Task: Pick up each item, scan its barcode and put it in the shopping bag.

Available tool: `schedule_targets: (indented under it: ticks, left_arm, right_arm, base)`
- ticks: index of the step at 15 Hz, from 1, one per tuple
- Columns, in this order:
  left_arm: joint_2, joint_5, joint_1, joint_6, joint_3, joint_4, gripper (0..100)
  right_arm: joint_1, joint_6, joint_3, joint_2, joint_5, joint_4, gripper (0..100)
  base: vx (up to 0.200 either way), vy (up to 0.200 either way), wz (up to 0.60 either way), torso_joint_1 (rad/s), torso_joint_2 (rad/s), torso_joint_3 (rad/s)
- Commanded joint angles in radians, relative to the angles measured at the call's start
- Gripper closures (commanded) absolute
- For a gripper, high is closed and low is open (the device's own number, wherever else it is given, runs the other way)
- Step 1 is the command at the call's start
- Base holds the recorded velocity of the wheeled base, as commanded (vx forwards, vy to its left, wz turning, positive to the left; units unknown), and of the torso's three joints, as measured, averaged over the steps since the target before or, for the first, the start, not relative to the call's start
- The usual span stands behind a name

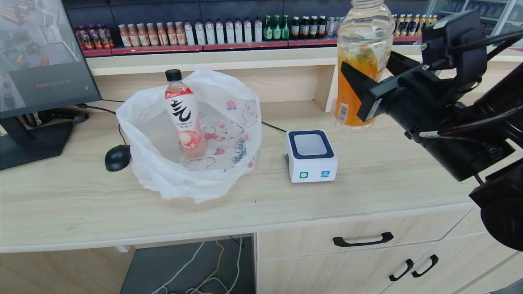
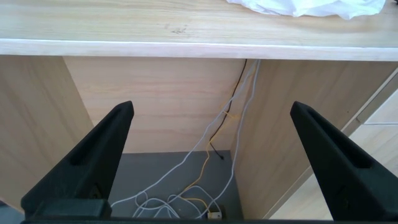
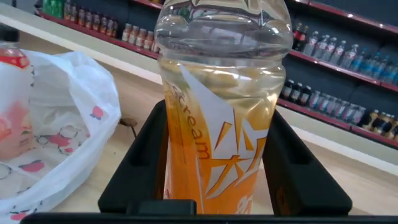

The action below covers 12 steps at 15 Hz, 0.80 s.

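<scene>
Left gripper [image 2: 211,106]: fingers apart, empty, facing the opening under the counter [image 1: 367,183]. On the counter, the white shopping bag [image 1: 163,179] stands open with a pink bottle [image 1: 186,118] upright inside. Scanner [image 1: 310,157] just right of the bag. Right gripper [image 1: 369,83]: clamped on an orange drink bottle [image 1: 361,45], upright, raised, right of the scanner.

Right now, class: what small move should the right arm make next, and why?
Probably lower the orange bottle leftward until its barcode faces the scanner; the right gripper holds it raised off to the scanner's right.
</scene>
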Motion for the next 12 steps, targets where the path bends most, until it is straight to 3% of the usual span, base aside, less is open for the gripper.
schedule_targets:
  ticks: [1,3,12]
  left_arm:
    - [0.0,0.0,0.0,0.0,0.0,0.0,0]
    - [0.0,0.0,0.0,0.0,0.0,0.0,0]
    - [0.0,0.001,0.0,0.0,0.0,0.0,0]
  right_arm:
    - [0.023,-0.037,-0.057,0.041,0.019,0.005,100]
    - [0.022,-0.093,-0.102,0.081,0.122,0.005,100]
    - [-0.012,-0.347,-0.114,0.169,0.392,-0.013,100]
  base:
    - [0.0,0.0,0.0,0.0,0.0,0.0]
    - [0.0,0.0,0.0,0.0,0.0,0.0]
    - [0.0,0.0,0.0,0.0,0.0,0.0]
